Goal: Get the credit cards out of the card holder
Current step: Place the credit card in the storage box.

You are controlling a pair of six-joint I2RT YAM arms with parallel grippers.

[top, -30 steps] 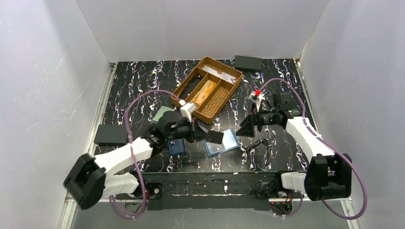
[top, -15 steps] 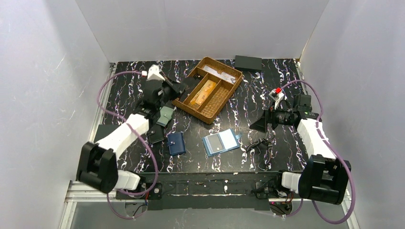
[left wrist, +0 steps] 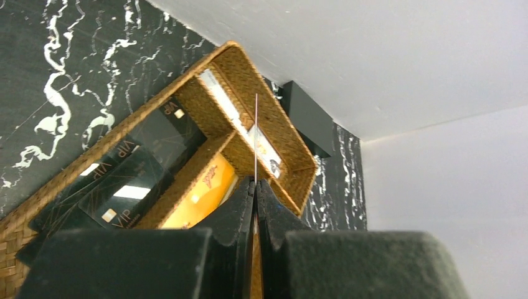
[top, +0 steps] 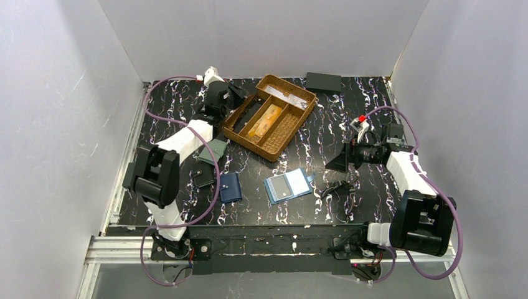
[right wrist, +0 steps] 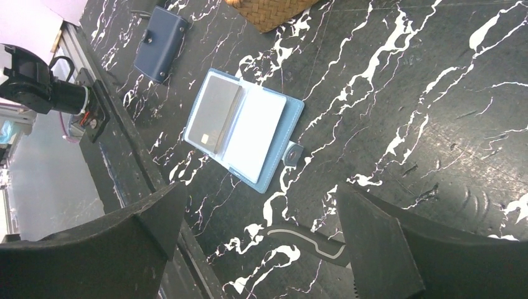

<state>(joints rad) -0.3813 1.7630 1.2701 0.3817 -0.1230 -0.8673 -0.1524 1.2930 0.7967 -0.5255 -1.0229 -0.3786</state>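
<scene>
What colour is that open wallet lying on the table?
The card holder is light steel blue, grey and white inside; clearest in the right wrist view.

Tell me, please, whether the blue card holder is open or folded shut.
Open: the card holder lies spread flat, both inner panels facing up, its snap tab unfastened.
</scene>
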